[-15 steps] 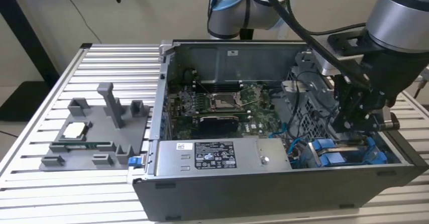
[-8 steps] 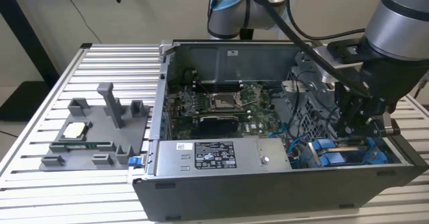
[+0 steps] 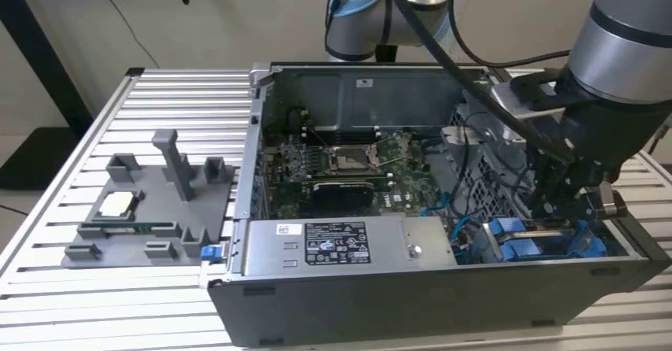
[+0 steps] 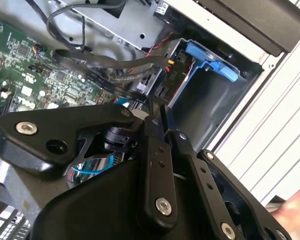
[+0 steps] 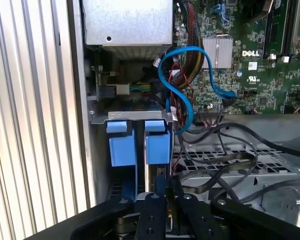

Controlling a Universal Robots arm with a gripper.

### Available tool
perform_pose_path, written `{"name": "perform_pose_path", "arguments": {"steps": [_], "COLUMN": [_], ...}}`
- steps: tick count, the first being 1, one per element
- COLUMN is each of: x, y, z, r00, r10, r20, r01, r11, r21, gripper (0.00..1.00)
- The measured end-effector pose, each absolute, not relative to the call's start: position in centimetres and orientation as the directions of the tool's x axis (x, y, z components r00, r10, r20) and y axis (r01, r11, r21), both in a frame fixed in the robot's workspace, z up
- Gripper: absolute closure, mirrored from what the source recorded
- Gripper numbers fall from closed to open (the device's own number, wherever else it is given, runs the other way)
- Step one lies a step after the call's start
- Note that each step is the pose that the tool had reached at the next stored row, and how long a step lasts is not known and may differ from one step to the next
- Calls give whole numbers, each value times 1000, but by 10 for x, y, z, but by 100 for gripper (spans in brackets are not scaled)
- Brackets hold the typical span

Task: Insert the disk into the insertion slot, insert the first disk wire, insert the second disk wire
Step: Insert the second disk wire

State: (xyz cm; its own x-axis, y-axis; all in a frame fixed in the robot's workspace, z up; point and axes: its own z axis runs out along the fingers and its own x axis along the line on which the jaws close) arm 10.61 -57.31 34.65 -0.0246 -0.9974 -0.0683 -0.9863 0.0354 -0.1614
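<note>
an open computer case [image 3: 420,288] lies on a ribbed aluminium tabletop [image 3: 157,107], with a grey fixture [image 3: 147,209] near the edge on the exterior view's left and a pale wall behind. the hand [image 3: 572,209] reaches into the case's corner, pressed together over the blue-framed disk [image 5: 157,147] standing in the slot [image 3: 493,178].

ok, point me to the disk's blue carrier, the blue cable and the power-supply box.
blue carrier [image 5: 157,145]: first wrist view, on its front face.
blue cable [image 5: 187,50]: first wrist view, top of its loop.
power-supply box [image 3: 336,242]: exterior view, on its label.
</note>
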Motion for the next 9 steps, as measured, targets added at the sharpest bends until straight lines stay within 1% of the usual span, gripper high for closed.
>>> {"name": "perform_pose_path", "arguments": {"steps": [3, 9], "x": [108, 109], "y": [-573, -573], "z": [345, 343], "r00": [-24, -24], "r10": [-997, -997], "r20": [-68, -69], "r01": [-985, -984], "r11": [35, 35], "r21": [-172, -174], "gripper": [84, 84]}}
